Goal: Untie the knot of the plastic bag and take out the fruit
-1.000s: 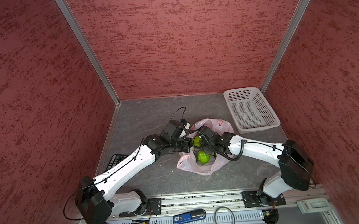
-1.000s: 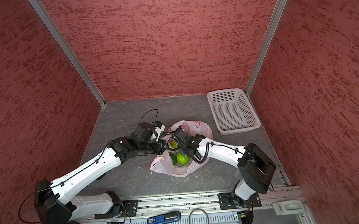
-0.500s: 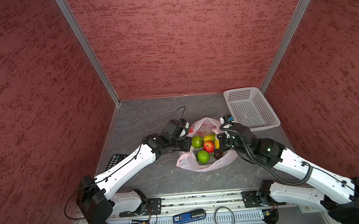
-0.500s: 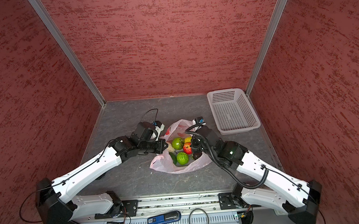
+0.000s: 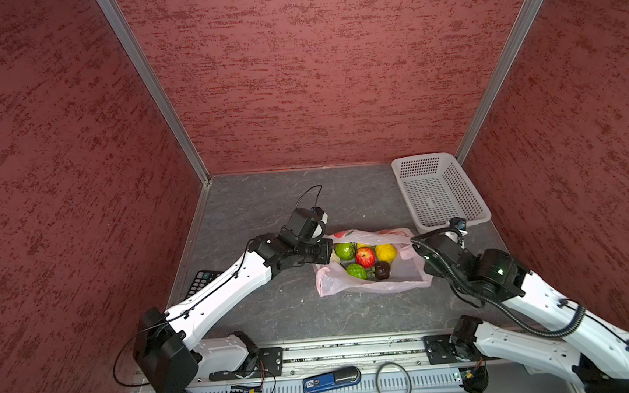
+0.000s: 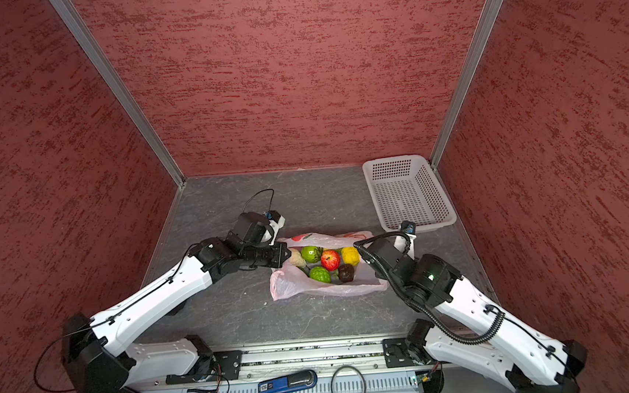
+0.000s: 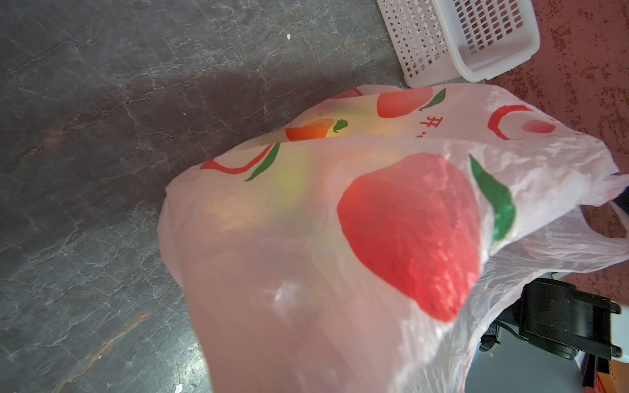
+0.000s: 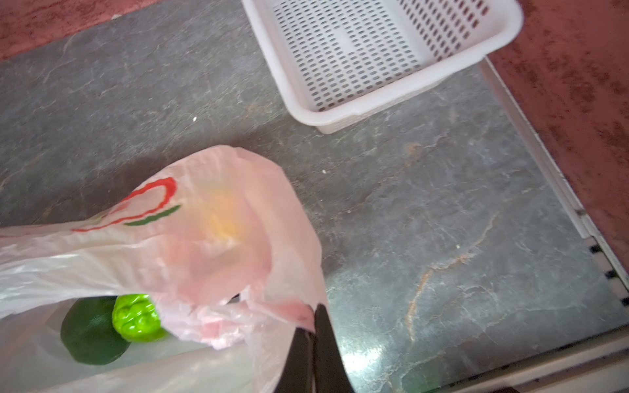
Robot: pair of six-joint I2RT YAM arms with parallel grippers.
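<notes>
In both top views the plastic bag (image 5: 373, 283), a thin, crinkled, translucent pink film, lies mid-table with its mouth stretched wide. The left gripper (image 5: 328, 251) is pressed together on its left rim and the right gripper (image 5: 416, 249) on its right rim. The fruit (image 5: 366, 260) sits inside: a smooth green ball (image 5: 345, 250), a glossy red apple (image 5: 364, 254), a round yellow one (image 5: 385, 252), a bumpy green one (image 5: 356, 271) and a dark brown one (image 5: 382, 270). The white perforated basket (image 5: 407, 201) stands in the back right corner, near the bag but apart from it, its floor bare. The grey veined tabletop (image 5: 275, 308) lies open in front of the bag.

In the left wrist view the film hangs close, printed with red peaches and green leaves, and hides the fingers.

In the right wrist view dark fingers (image 8: 320, 343) pinch a gathered fold of the rim. The bumpy fruit touches a darker green one (image 8: 92, 337) inside the mouth.
</notes>
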